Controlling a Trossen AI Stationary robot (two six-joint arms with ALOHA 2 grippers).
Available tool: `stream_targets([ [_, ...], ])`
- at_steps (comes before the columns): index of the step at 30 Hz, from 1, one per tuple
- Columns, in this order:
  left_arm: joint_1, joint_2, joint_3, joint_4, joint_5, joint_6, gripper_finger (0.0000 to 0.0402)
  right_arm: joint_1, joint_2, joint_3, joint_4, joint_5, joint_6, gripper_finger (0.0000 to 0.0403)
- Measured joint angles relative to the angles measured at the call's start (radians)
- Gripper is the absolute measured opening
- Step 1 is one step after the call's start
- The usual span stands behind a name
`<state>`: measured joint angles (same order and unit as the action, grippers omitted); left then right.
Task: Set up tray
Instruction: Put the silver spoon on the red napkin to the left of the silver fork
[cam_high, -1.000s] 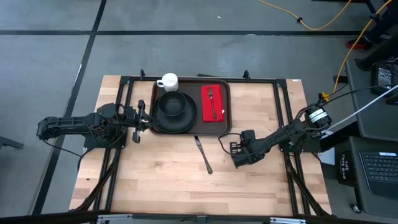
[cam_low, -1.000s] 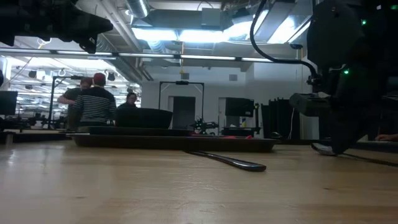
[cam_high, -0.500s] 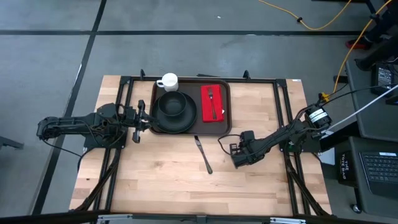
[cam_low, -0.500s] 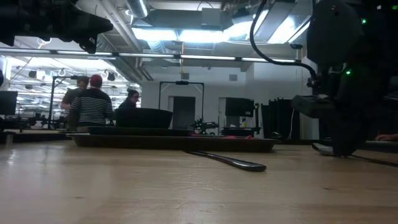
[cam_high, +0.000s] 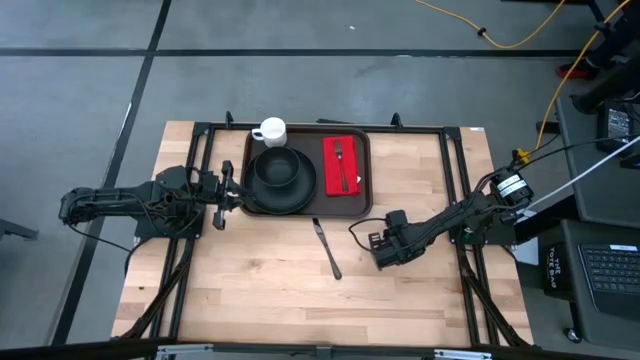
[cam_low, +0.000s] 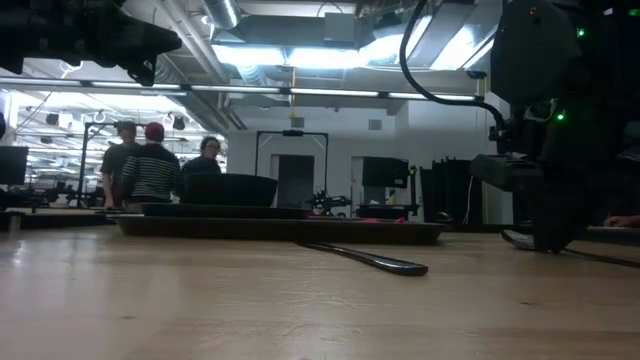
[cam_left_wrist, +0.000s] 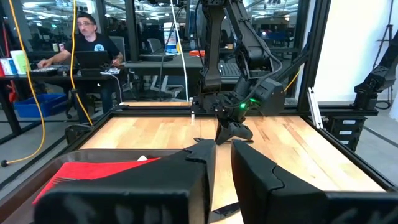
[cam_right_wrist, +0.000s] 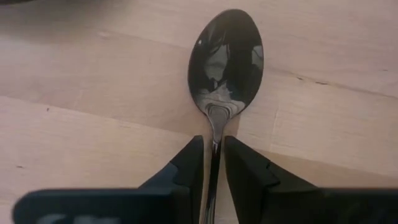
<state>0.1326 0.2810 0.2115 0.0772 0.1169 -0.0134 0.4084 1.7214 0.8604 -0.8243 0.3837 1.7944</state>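
Hardly anything is shifting on the table (cam_high: 260, 290) since a second ago; only the right pincer (cam_high: 372, 240) is edging a touch leftward, and the people far back in the room are changing places.

Going from the left: the left pincer (cam_high: 226, 190) is waiting at the left rim of the tray (cam_high: 366, 175), its fingers (cam_left_wrist: 186, 180) standing a narrow gap apart and holding nothing. The tray is sitting at the far middle of the table, carrying a black plate (cam_high: 300, 195) with a bowl (cam_high: 277, 167) on it, a white cup (cam_high: 270, 131) at its far left corner, and a red napkin (cam_high: 342, 165) with a fork (cam_high: 341, 156) lying on top. Just near of the tray a knife (cam_high: 328, 248) is lying on the bare wood. Farther right, the right pincer is straddling the handle of a spoon (cam_right_wrist: 225, 62), fingers barely parted on either side; whether they are pressing it I cannot tell.

My worry is the spoon: it is lying flat on the wood, so thin a handle could slip out or pivot as it is lifted. The knife is lying between pincer and tray, and a low carry could knock it.
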Motion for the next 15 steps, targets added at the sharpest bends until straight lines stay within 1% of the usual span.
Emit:
stream_targets([
  [10, 0.0, 0.0, 0.0, 0.0, 0.0, 0.0, 0.0044, 0.0, -0.006, -0.03, 0.029, -0.018, -0.027, 0.0069],
  [15, 0.0, 0.0, 0.0, 0.0, 0.0, 0.0, 0.0044, -0.006, -0.005, -0.031, 0.037, -0.028, -0.027, 0.0043],
])
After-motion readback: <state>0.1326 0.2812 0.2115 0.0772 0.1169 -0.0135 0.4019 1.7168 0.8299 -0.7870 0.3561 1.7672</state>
